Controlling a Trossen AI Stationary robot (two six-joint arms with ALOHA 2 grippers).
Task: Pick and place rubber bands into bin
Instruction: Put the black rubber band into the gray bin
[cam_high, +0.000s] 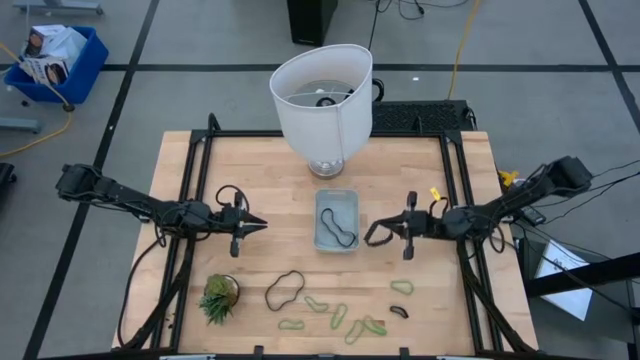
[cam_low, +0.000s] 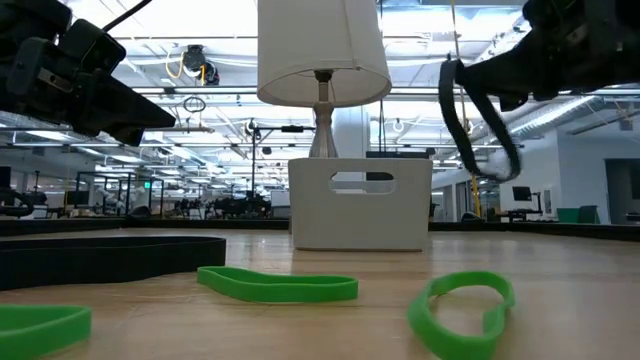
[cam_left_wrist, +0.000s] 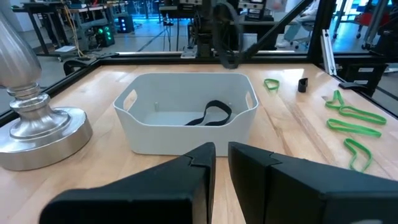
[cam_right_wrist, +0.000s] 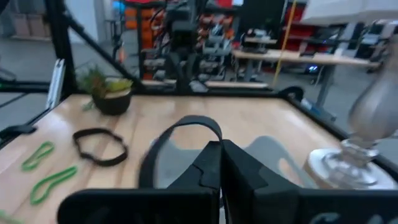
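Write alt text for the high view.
Seen from above, the right gripper holds a dark rubber band beside the bin, which already contains one. The left gripper waits on the bin's other side; more bands lie on the table near a small plant.

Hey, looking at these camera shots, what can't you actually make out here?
- High view: inside the lampshade, dark bits too small to identify.
- Low view: the bin contents are hidden by its wall.
- Right wrist view: the right gripper and its dark rubber band hide most of the bin.
- Left wrist view: the small dark band shape is too small.
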